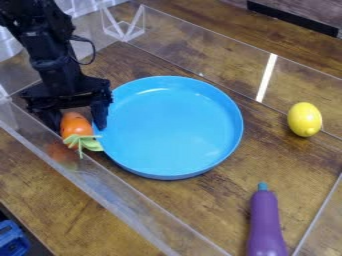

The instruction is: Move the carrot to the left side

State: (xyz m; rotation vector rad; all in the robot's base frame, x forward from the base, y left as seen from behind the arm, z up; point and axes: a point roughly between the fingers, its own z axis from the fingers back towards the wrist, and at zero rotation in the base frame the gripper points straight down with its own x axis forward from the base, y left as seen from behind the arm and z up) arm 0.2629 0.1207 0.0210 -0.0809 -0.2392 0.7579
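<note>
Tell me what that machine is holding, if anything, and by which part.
Nothing looks held: the black gripper stands open over the carrot's narrow end, though any contact there is hidden.

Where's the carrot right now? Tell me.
The carrot is on the left side of the camera view, directly left of the blue plate, with the arm's black jaws right above it.
</note>
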